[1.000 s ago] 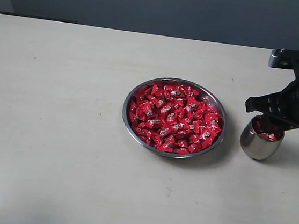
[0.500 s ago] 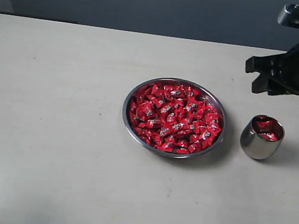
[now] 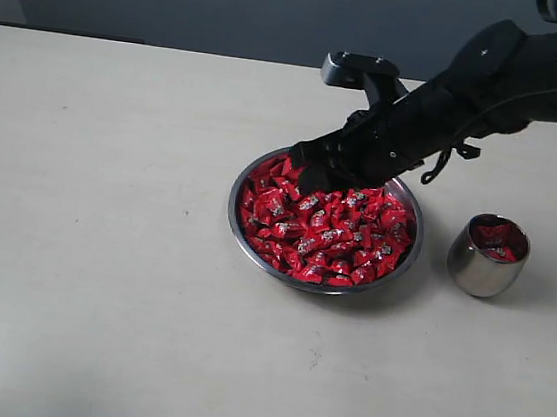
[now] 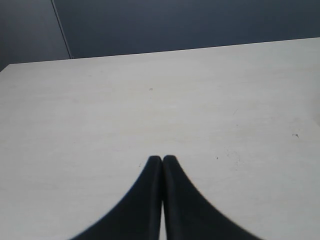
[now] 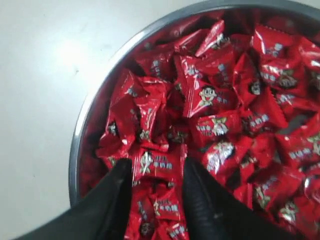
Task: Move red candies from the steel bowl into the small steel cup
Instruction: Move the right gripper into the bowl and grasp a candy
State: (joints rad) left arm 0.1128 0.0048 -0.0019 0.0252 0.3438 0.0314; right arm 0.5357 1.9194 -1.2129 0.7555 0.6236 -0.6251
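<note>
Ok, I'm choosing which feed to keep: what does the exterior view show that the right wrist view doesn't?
Only the exterior view: the cup, holding some candies, and the right arm reaching over the bowl. Only the right wrist view: the claw open, fingers either side of one candy. Both: the bowl and its heap of candies.

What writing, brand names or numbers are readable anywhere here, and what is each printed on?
No text can be quoted.
On the red candies: white lettering and a small cartoon face on each wrapper, too blurred to read.
On the steel bowl: no writing visible.
On the small steel cup: no writing visible.
On the table: none.
</note>
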